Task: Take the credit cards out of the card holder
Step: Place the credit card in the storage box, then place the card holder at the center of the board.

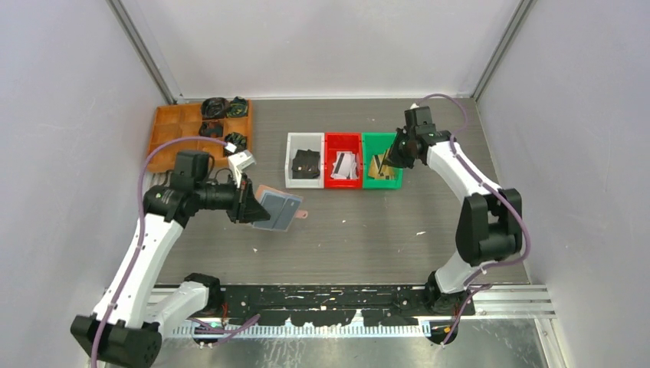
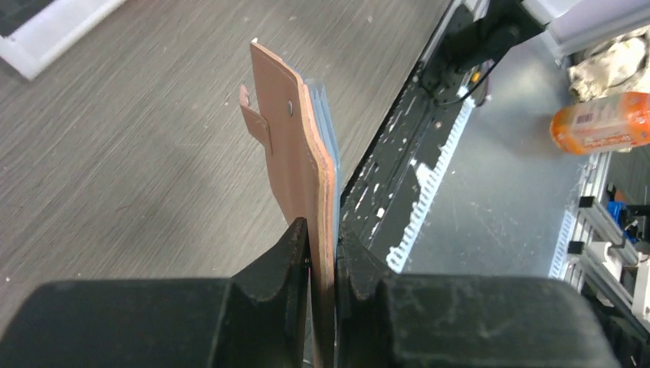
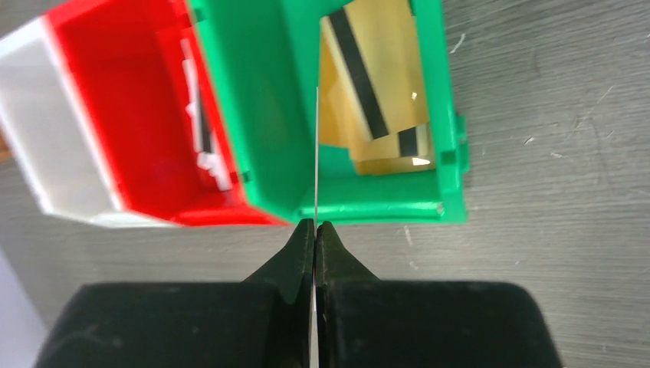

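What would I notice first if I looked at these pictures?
The bright row in the middle of the table jumps out: a white bin, a red bin and a green bin side by side. The right claw pinches a thin card edge-on over the green bin, which has gold cards inside. On the left, the left claw holds the brown card holder up off the table.

- No word, brand, number or sign can be read in any view.
- The orange plastic bottle (image 2: 602,123) carries a white label (image 2: 596,116) with barcode-like bars, and its print is too blurred to read.
- The yellow cards (image 3: 398,61) inside the green plastic bin (image 3: 368,207) show only black stripes, with no legible lettering.
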Robot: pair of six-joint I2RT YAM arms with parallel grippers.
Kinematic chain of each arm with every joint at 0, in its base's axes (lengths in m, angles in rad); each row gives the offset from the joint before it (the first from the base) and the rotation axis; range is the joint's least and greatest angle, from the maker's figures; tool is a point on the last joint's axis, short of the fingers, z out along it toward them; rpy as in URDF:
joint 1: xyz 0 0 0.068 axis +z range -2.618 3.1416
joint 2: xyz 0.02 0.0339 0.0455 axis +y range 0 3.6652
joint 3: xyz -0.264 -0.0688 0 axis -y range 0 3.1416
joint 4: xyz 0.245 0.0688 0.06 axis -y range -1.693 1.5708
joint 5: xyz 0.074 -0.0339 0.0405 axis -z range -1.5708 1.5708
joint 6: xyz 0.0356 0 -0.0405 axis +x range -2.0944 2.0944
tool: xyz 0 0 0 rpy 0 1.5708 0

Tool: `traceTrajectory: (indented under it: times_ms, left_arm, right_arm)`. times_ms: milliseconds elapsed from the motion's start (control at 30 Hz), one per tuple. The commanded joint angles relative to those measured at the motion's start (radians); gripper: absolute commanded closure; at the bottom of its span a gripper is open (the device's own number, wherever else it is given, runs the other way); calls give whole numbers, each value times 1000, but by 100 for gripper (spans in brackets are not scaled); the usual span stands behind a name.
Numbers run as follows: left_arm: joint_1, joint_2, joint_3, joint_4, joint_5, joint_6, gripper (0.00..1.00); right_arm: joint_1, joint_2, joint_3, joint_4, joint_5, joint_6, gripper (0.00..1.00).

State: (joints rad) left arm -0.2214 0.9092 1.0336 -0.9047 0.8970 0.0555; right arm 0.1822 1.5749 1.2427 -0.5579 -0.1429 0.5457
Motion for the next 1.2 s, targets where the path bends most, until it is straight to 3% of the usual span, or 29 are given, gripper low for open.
traceTrajectory:
  times_ms: [0,267,467,600,833,1033,1167]
  left_arm:
    - [-43,98,44,-98,-13,236,97]
    - [-253,339,107,-164,-264,447,100]
    - [-297,506,152,-187,-463,634,100]
    - [-338,530,97,-34,-588,689,100]
    - [-460,529,-68,278,-944,766,99]
    - [-501,577,-20,230,-1034,667,83]
    - [-554,543,-36,215,-1034,606,65]
  right_arm:
    - [-1,95,104,11,76,-56,99]
    - [0,245,184,65,14,-55,99]
    - [0,318,249,42,-38,-81,94]
    - [0,330,251,38,-56,-95,76]
    - [2,236,229,-2,38,-110,55]
    - [24,84,215,-15,74,-99,45]
    - [24,-12,193,-14,42,-77,45]
